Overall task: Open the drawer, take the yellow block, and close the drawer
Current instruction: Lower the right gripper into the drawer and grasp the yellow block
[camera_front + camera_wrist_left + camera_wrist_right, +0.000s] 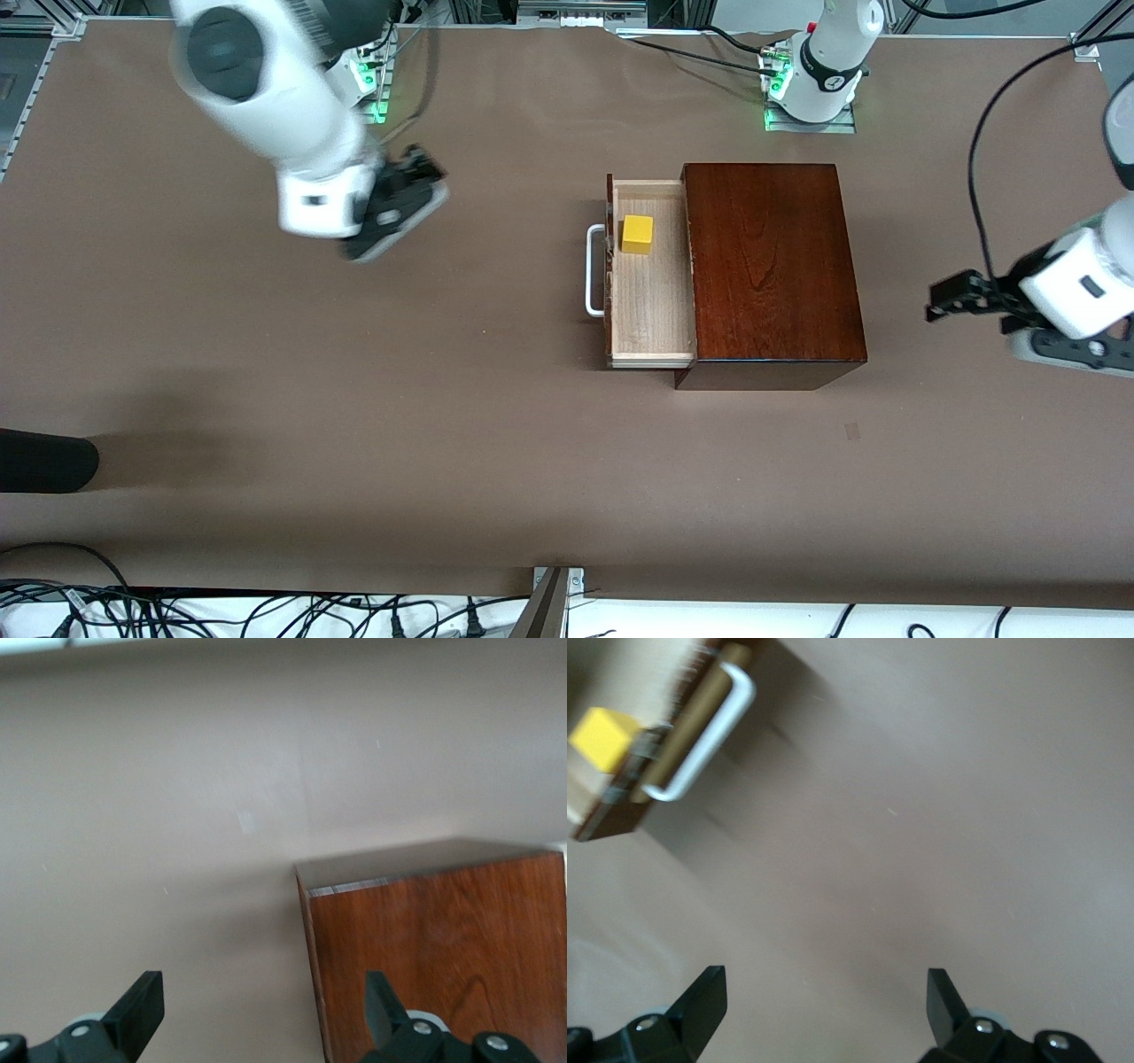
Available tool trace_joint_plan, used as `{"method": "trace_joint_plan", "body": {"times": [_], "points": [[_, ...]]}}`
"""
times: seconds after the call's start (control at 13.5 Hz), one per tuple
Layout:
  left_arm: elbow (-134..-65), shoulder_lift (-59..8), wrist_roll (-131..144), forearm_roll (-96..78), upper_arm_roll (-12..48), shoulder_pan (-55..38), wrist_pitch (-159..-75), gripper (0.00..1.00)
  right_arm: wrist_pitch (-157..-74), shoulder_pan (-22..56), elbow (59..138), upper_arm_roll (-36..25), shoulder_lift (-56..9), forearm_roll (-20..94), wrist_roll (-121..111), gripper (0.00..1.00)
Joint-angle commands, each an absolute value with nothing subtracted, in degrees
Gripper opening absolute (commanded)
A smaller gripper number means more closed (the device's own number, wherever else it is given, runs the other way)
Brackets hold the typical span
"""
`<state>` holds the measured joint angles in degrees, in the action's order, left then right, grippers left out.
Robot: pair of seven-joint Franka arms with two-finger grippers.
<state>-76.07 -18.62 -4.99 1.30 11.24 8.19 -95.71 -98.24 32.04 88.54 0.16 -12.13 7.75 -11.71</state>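
Note:
The drawer (651,306) stands pulled out of the dark reddish-brown wooden box (771,266), with its white bar handle (592,270) toward the right arm's end. The yellow block (637,235) lies in the drawer, in the corner farthest from the front camera, next to the drawer's front panel. My right gripper (416,177) hangs open and empty over bare table, well apart from the handle. Its wrist view shows the gripper (826,1001), handle (704,749) and block (602,737). My left gripper (941,299) is open and empty beside the box's closed end (443,939).
A dark object (44,461) juts in at the right arm's end of the table, near the front camera. Cables (221,611) run along the table's near edge. Brown tabletop (399,399) spreads between the drawer and the right arm's end.

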Motion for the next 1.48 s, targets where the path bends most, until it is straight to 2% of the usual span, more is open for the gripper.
{"method": "trace_joint_plan", "body": {"times": [0.0,0.15,0.22,0.66,0.89,1.4], "points": [[-91.3,-7.9,-5.4,4.0,12.6,8.2,-105.7,1.0,-97.8,37.9,78.6,-0.1,-19.8,6.7,-13.7,1.0],[-98.8,-0.9,-4.3,4.0,13.2,8.3,-105.6,1.0,-100.0,43.6,75.6,-0.2,-23.4,4.9,-13.5,1.0],[-100.2,0.9,-4.2,4.0,13.2,8.3,-104.2,1.0,-103.1,45.4,75.5,-0.2,-24.4,4.1,-13.6,1.0],[-96.2,1.5,-4.6,4.0,13.2,8.3,-92.8,1.0,-117.3,53.2,73.9,-0.2,-33.7,3.6,-14.6,1.0],[-95.6,1.3,-4.3,3.9,13.2,8.4,-93.0,1.0,-118.6,56.2,71.3,-0.2,-38.0,-1.3,-14.8,1.0],[-95.4,1.1,-4.3,3.8,13.2,8.3,-92.8,1.0,-118.7,58.7,71.2,-0.2,-41.8,-4.7,-14.9,1.0]]}}
